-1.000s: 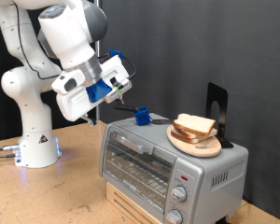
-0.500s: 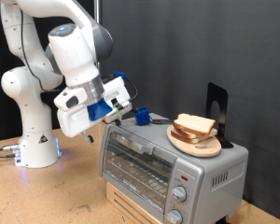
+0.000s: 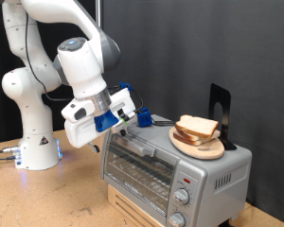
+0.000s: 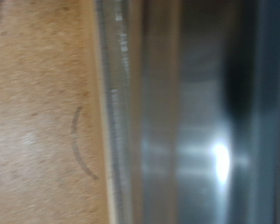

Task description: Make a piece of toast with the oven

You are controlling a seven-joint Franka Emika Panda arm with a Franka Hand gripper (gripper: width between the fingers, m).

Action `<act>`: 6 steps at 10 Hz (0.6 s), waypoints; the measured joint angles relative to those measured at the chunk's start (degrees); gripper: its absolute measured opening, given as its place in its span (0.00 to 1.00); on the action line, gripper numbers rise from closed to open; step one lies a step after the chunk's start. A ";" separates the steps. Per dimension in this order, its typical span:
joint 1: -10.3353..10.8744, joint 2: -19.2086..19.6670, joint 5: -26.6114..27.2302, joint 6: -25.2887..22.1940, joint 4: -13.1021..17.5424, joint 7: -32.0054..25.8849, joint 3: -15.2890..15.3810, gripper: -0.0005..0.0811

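Observation:
The silver toaster oven [image 3: 166, 168] stands at the exterior view's middle right with its glass door closed. The slices of toast [image 3: 197, 126] lie on a round wooden plate [image 3: 201, 147] on top of the oven. My gripper [image 3: 126, 133] hangs low at the oven's top left corner, right by the upper edge of the door. Its fingers are too small and hidden to show how they stand. The wrist view is blurred and shows no fingers, only the oven's shiny metal front [image 4: 196, 112] beside the wooden table [image 4: 37, 112].
The oven rests on a pale wooden box [image 3: 133, 203]. A small blue object [image 3: 142, 117] and a black stand [image 3: 220, 106] sit on the oven's top. The robot's white base [image 3: 33, 142] is at the exterior view's left. Two knobs [image 3: 184, 197] are on the oven's front right.
The arm has moved mostly straight down, lowering the gripper near the top left edge of the oven door. The toast and plate have not moved.

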 joint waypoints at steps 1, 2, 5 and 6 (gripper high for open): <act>-1.77 -0.28 -2.91 0.12 -0.15 0.30 -0.22 0.99; -3.74 -0.20 -5.40 0.19 -0.29 1.05 -0.48 0.99; -7.51 1.95 -6.94 2.60 -0.65 2.13 -1.83 0.99; -8.43 3.32 -6.97 3.99 -0.49 2.31 -2.39 0.99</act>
